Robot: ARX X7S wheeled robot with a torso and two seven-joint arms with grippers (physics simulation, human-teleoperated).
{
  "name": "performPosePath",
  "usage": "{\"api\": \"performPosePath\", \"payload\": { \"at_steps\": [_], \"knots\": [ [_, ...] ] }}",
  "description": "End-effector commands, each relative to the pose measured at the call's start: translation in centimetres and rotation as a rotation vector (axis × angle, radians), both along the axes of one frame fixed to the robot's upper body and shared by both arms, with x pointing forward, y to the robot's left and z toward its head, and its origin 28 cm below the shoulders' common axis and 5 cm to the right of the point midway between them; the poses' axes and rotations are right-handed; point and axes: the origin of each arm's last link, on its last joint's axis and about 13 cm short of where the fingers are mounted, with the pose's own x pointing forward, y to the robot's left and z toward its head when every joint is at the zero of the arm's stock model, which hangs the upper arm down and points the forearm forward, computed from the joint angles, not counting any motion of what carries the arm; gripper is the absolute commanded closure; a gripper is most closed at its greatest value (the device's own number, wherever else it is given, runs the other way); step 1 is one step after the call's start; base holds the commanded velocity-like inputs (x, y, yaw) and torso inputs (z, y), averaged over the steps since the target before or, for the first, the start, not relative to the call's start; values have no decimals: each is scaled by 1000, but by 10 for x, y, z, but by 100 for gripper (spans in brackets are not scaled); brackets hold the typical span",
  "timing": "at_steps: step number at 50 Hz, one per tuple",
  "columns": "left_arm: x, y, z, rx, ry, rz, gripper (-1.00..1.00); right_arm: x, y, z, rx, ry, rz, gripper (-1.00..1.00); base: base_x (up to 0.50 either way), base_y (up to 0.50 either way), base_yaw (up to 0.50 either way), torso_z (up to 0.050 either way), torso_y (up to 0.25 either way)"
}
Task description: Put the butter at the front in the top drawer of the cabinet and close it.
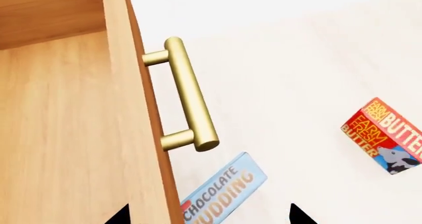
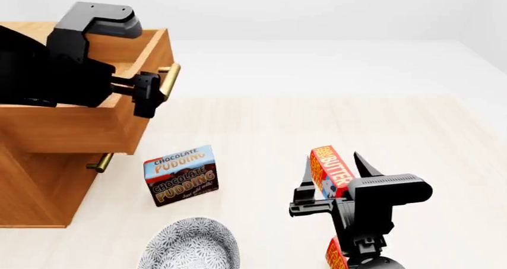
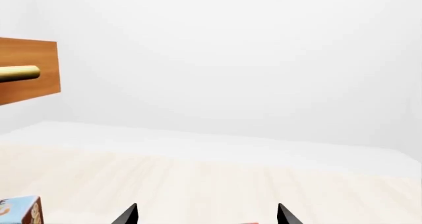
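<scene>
The top drawer (image 2: 119, 111) of the cabinet (image 2: 35, 186) is standing pulled out, its brass handle (image 2: 168, 81) showing at the head view's ten o'clock; the left gripper (image 2: 146, 97) is hanging just beside that handle with its fingers spread and the drawer's front wall between them, so the opening step is the step in hand and the pick of the butter is still to come. The right gripper (image 2: 333, 168) is hovering at about five o'clock with its two black fingertips spread either side of the upper end of the butter (image 2: 330, 172), which is standing on the pale wooden floor (image 2: 317, 126); whether the pads are touching the carton I cannot tell, and it is not yet looking clamped. A second carton (image 2: 335, 252) is peeking out lower down, mostly hidden behind the right arm. The chocolate pudding box (image 2: 181, 175) is sitting at seven o'clock, near a patterned plate (image 2: 192, 245). The next move is calling for the left gripper to pull the drawer further open while the right arm waits; then a squeeze on the carton, a lift and a carry toward ten o'clock, over the drawer's front wall.
</scene>
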Motion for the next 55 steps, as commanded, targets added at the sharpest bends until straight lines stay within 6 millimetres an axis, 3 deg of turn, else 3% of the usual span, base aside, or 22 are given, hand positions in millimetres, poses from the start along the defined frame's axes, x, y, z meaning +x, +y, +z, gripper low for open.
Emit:
{"api": "performPosePath", "payload": {
  "at_steps": [1, 41, 55],
  "knots": [
    [-3, -13, -1, -76, 12, -110, -100, 0, -1, 0, -1, 1, -1, -100, 0, 0, 0, 0, 0],
    [-1, -36, 7, -133, 0, -261, -100, 2, 1, -1, -3, 4, 2, -100, 0, 0, 0, 0, 0],
    [4, -32, 15, -110, -148, -174, -100, 3, 2, -1, -4, 5, 2, -100, 0, 0, 0, 0, 0]
  ]
}}
